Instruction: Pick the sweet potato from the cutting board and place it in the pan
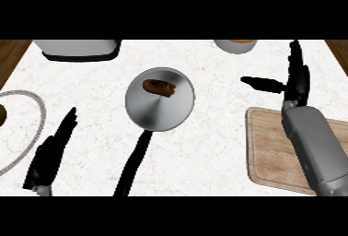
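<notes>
Knobbly brown sweet potato (159,88) lies in the round, smooth steel pan (158,115).

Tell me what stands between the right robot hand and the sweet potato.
Nothing visible does. Only counter lies between the open right robot hand and the sweet potato, which already sits in the pan.
</notes>
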You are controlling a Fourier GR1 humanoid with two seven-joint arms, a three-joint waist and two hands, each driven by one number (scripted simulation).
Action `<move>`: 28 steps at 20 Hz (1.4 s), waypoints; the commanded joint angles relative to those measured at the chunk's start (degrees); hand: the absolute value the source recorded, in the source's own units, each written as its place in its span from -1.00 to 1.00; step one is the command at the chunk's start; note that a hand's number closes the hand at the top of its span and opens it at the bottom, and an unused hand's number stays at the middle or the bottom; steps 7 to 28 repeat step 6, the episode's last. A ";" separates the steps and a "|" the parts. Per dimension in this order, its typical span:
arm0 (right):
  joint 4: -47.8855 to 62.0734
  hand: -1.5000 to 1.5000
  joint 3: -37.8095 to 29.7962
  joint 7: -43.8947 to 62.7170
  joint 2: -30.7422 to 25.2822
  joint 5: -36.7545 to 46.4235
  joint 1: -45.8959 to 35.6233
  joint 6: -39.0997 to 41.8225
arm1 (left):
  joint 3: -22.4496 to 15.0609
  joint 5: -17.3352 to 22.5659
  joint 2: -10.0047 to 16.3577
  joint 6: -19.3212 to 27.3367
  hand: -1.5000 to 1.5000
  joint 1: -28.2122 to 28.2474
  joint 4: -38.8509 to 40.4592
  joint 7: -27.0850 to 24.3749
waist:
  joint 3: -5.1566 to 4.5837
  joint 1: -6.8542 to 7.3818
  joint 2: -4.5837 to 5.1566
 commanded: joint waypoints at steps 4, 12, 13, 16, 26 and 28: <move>-11.31 -1.00 -2.46 1.25 -7.75 -2.80 10.73 9.40 | -0.72 0.57 -0.27 -1.39 0.00 2.19 -8.33 5.04 | 0.01 0.32 0.05; -14.94 -1.00 -3.58 2.86 -8.98 -4.57 13.78 12.13 | -0.56 -1.62 -1.39 0.86 0.00 -0.19 0.87 -1.41 | -0.01 0.05 0.10; -14.94 -1.00 -3.58 2.86 -8.98 -4.57 13.78 12.13 | -0.56 -1.62 -1.39 0.86 0.00 -0.19 0.87 -1.41 | -0.01 0.05 0.10; -14.94 -1.00 -3.58 2.86 -8.98 -4.57 13.78 12.13 | -0.56 -1.62 -1.39 0.86 0.00 -0.19 0.87 -1.41 | -0.01 0.05 0.10; -14.94 -1.00 -3.58 2.86 -8.98 -4.57 13.78 12.13 | -0.56 -1.62 -1.39 0.86 0.00 -0.19 0.87 -1.41 | -0.01 0.05 0.10; -14.94 -1.00 -3.58 2.86 -8.98 -4.57 13.78 12.13 | -0.56 -1.62 -1.39 0.86 0.00 -0.19 0.87 -1.41 | -0.01 0.05 0.10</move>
